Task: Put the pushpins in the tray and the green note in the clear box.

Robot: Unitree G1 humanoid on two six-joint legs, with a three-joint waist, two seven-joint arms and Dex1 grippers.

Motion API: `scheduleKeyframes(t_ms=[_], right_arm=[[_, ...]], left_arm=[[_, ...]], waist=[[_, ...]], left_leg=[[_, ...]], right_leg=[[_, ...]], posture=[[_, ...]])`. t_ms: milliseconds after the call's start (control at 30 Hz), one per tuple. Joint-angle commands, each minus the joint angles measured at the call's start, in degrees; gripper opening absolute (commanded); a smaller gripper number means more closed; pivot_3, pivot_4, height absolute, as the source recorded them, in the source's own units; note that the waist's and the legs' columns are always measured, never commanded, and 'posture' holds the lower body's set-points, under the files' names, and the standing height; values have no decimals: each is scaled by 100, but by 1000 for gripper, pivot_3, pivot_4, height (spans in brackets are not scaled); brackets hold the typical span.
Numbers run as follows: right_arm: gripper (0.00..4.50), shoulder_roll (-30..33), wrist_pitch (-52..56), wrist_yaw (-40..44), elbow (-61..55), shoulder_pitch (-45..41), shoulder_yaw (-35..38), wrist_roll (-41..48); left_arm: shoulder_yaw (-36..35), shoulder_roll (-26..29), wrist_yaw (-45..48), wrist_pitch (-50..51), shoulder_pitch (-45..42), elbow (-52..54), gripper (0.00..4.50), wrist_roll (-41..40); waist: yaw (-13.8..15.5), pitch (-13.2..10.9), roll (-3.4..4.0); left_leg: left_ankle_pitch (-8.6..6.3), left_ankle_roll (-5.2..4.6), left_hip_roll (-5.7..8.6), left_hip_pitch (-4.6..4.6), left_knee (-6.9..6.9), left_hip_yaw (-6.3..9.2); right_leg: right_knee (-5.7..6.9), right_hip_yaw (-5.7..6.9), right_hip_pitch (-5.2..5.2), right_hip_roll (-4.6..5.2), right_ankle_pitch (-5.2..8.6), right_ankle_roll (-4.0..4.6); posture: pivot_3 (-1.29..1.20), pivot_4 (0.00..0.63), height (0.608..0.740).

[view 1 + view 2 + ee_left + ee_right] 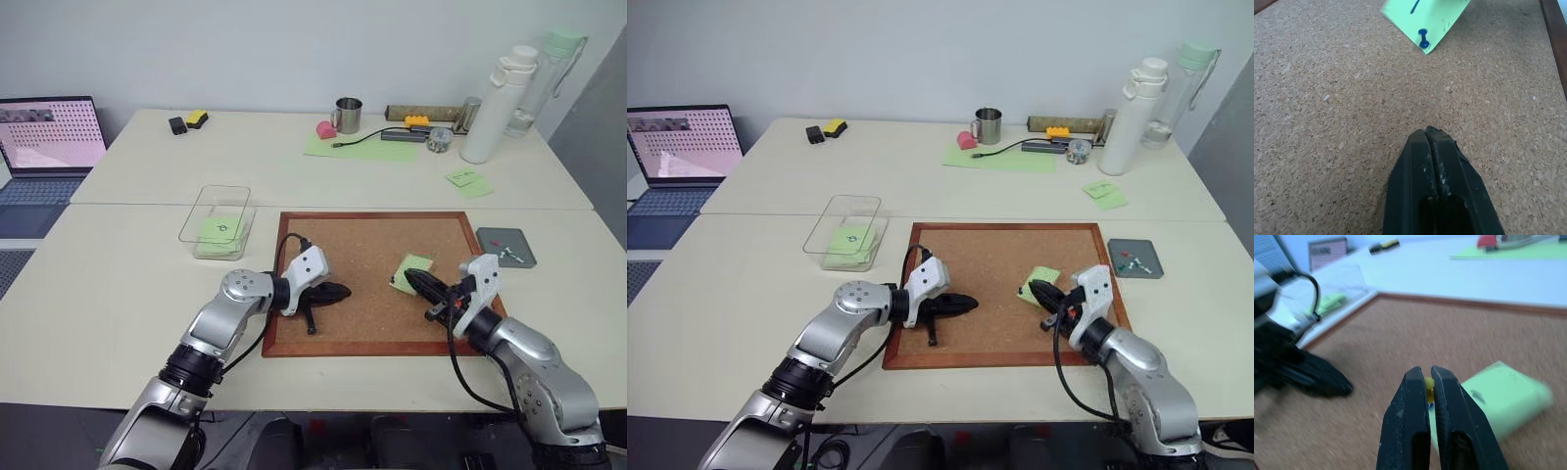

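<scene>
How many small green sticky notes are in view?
4. A note in the clear box; a green note on the corkboard by the right gripper; two overlapping notes on the far table. Stacked ones could be hidden.

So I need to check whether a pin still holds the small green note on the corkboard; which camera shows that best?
The left wrist view: a blue pushpin stands in the corner of the light-green square sticky note. The right wrist view shows the note beyond the right hand, shut on a yellow pushpin. The eye views show the note on the wood-framed corkboard, pin too small.

rough speckled cork corkboard point(367, 264) in glossy wood frame; clear box point(217, 220), seemingly plastic; matt paper green note point(412, 273)
</scene>
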State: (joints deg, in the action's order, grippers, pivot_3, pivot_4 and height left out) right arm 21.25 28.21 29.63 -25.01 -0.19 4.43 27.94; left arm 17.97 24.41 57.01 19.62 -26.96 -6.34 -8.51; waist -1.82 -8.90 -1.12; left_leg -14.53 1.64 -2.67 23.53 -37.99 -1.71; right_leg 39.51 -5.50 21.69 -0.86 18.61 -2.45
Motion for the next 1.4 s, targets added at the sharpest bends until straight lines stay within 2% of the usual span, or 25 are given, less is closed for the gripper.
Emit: scheduleKeyframes(t_ms=[33,167,400,567,833,900,1133,1300,1400], right_arm=[[14,43,3,-77,-169,-30,332,205],[14,125,-31,-334,140,-166,679,56],[14,541,-266,-781,1500,-910,1382,-361],[14,942,-618,-832,2786,-1542,1451,-806],[14,1100,-857,-720,4275,-2394,1408,-1012],[571,1107,-893,-647,4426,-2458,1415,-1016],[2018,1127,-966,-531,4568,-2478,1464,-1049],[2018,1083,-1002,-459,4364,-2360,1567,-928],[2018,998,-922,-154,3796,-2128,1489,-711]], left_arm=[[63,83,38,68,89,2,0,93],[64,100,56,66,97,15,0,90],[68,112,79,40,69,-16,0,97],[63,114,94,34,48,-33,0,104],[17,160,68,106,104,72,0,97],[-3,180,55,123,130,102,0,92],[-24,201,14,178,176,165,0,76],[-1,191,-3,205,171,182,0,62],[2,196,7,213,159,183,0,53]], waist=[[0,0,0],[-1,0,0],[-2,0,0],[-2,0,1],[-8,-1,3],[-3,-1,3],[-14,0,4],[-14,0,4],[-12,0,4]], left_leg=[[0,0,0,0,0,-1],[0,0,0,0,0,0],[0,0,2,-2,0,-4],[0,0,4,-5,1,-8],[0,0,1,-7,2,-12],[0,0,1,-7,2,-12],[0,0,-4,-7,3,-14],[0,0,-3,-7,2,-14],[0,0,-3,-7,3,-13]], right_leg=[[0,0,0,0,0,0],[1,0,0,0,0,0],[1,-2,1,2,0,0],[-1,-5,0,-2,0,1],[0,-12,1,-1,-1,1],[0,-11,0,-1,-1,1],[-1,-16,1,0,-1,1],[-1,-15,1,0,-1,1],[-1,-14,1,1,-1,1]], posture=[[0,150,740],[0,150,740],[0,150,740],[0,150,740],[0,150,740],[0,150,740],[0,150,740],[0,150,740],[0,150,740]])
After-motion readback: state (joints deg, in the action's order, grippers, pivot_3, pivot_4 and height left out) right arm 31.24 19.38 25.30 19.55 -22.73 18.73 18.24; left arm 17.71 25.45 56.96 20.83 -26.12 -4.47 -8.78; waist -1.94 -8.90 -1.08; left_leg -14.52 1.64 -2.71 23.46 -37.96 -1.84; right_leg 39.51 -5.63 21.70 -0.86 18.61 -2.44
